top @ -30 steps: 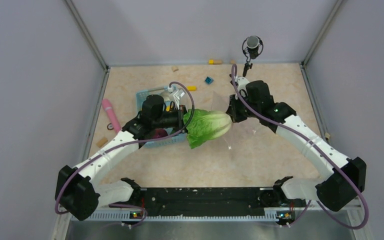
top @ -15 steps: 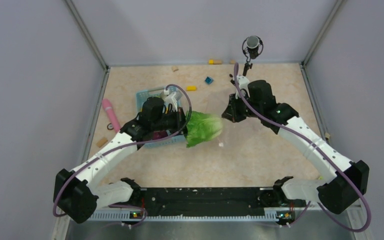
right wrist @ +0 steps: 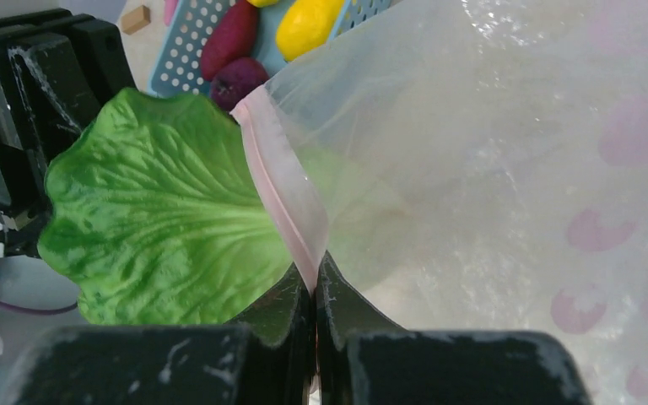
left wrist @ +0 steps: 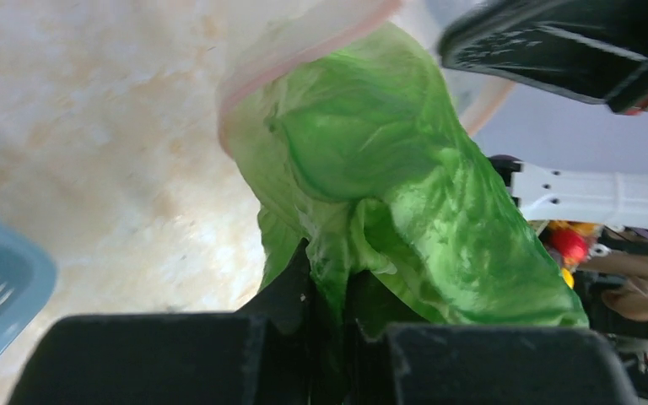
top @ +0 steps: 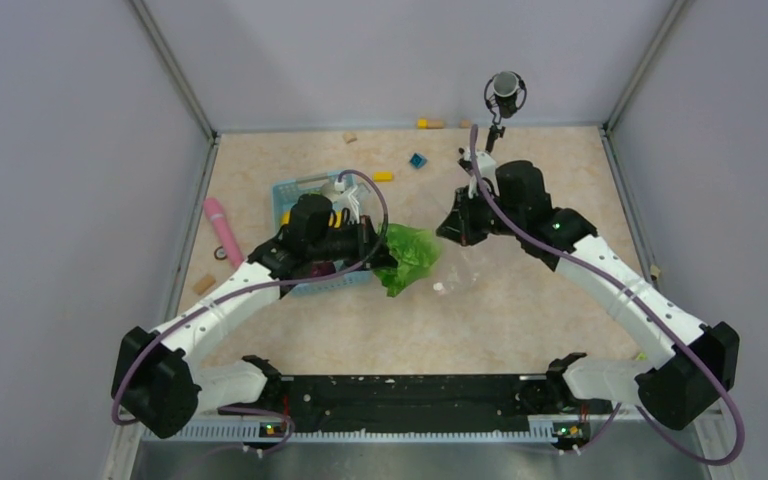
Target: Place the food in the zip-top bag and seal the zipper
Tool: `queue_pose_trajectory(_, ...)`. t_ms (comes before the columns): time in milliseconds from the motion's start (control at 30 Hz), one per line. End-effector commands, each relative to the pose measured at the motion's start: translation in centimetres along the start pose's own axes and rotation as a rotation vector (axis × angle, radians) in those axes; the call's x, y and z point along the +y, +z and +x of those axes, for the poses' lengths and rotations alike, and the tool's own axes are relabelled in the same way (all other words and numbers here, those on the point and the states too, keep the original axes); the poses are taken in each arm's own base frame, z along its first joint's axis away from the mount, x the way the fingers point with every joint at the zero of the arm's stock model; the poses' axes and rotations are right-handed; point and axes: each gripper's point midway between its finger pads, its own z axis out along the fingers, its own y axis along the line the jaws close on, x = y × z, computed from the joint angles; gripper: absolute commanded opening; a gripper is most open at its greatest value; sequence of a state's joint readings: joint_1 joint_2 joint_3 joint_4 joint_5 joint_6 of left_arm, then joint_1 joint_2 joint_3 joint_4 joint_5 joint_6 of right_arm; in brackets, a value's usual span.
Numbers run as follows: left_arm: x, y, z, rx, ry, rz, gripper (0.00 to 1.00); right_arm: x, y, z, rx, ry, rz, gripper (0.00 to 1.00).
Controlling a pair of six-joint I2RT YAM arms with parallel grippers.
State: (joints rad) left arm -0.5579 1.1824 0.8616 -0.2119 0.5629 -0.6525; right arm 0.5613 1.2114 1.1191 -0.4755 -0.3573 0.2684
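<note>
lettuce [right wrist: 160, 228] half inside bag [right wrist: 489, 169], zipper [right wrist: 283, 198] pinched — wrist-only

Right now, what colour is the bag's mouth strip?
Pink; the zipper shows best in the right wrist view.

Glossy, veined and plastic-looking, the green lettuce [right wrist: 169, 211] carries a wet sheen. The zip-top bag [right wrist: 489, 169] is clear, crinkly film printed with faint pink spots; its zipper [right wrist: 283, 190] is a smooth, translucent pink strip. Matt black plastic, scuffed white along the edges, makes up the right gripper [right wrist: 315, 283]. The perforated basket [right wrist: 194, 38] is light blue plastic, and the yellow piece [right wrist: 308, 25] in it is smooth and shiny. The table [top: 520, 310] has a matt, beige marbled top.
</note>
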Motion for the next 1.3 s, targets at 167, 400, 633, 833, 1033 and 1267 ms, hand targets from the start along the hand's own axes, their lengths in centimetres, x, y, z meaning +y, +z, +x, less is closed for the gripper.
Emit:
queue_pose_trajectory(167, -6.7, -0.6, -3.3, -0.136, 0.218, 0.355, 0.0, 2.2, 0.5, -1.4, -0.068, 0.082, -0.096, 0.0)
queue_pose_trajectory(400, -7.3, -0.4, -2.7, -0.155, 0.455, 0.457, 0.0, 3.3, -0.6, -1.8, -0.078, 0.139, -0.126, 0.0)
queue_pose_trajectory(633, -7.0, 0.9, -1.0, -0.065, 0.69, 0.495, 0.0, 6.1, -1.8, -0.4, -0.011, 0.124, -0.283, 0.0)
queue_pose_trajectory(833, -6.1, 2.9, -1.7, -0.101, 0.809, 0.277, 0.0, 6.7, -2.4, 0.0, 0.002, 0.12, -0.316, 0.0)
queue_pose_trajectory(1033, -6.3, 3.6, -3.5, -0.194, 0.693, 0.239, 0.0, 6.0, -2.0, 0.5, 0.017, 0.133, -0.283, 0.0)
queue_pose_trajectory(1267, -7.8, 4.7, -5.1, -0.251, 0.349, 0.277, 0.0, 4.7, -1.3, 0.5, -0.02, 0.106, -0.231, 0.0)
